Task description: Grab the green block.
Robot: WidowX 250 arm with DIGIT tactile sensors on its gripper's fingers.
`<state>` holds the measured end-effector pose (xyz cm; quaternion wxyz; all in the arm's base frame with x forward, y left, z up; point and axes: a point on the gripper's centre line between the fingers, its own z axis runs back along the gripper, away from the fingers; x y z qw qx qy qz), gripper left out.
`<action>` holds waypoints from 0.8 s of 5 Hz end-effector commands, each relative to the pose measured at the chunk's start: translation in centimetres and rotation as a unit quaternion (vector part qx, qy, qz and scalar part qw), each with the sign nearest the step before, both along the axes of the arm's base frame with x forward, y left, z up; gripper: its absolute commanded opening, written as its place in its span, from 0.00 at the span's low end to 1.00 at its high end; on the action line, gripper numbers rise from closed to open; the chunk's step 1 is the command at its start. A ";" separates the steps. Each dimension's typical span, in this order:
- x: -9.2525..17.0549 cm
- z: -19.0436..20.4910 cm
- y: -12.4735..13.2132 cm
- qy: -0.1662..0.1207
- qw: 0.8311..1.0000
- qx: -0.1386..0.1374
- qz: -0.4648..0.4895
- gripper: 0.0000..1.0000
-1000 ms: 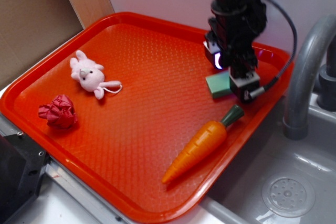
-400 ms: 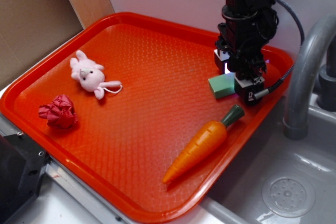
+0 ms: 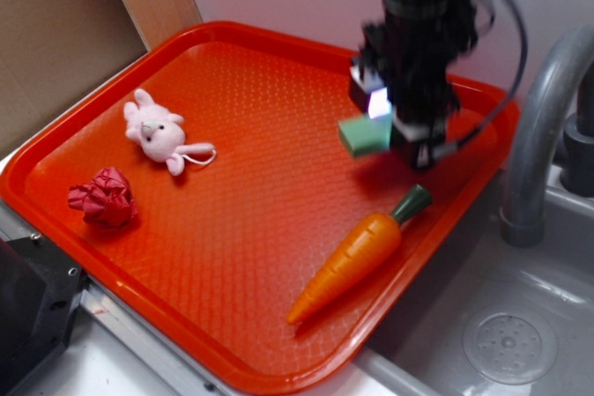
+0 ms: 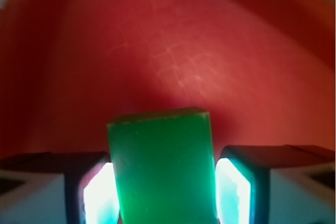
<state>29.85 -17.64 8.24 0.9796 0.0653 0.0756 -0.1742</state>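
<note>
The green block (image 3: 364, 134) is pinched between the fingers of my gripper (image 3: 394, 132), which is motion-blurred over the right side of the orange tray (image 3: 111, 257). Its shadow on the tray lies apart from it, so the block seems to hang just above the surface. In the wrist view the green block (image 4: 163, 166) fills the gap of the gripper (image 4: 164, 187), with a lit pad (image 4: 100, 192) pressed close on each side and only red tray beyond.
An orange toy carrot (image 3: 357, 252) lies near the tray's right front edge, just below the gripper. A pink plush bunny (image 3: 158, 134) and a red crumpled piece (image 3: 104, 198) sit at the left. A grey faucet (image 3: 538, 136) and the sink drain (image 3: 509, 345) are to the right.
The gripper has shifted left and slightly up, carrying the green block with it off its earlier spot near the tray's right rim. Nothing else moved.
</note>
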 end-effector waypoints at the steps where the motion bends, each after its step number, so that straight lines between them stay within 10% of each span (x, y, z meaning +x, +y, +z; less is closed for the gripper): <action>1: -2.9 9.7 0.6 -0.066 0.995 -0.055 0.056 0.00; 3: -7.5 13.3 1.6 -0.116 0.986 -0.058 0.104 0.00; 4: -7.0 12.6 2.1 -0.096 0.989 -0.090 0.068 0.00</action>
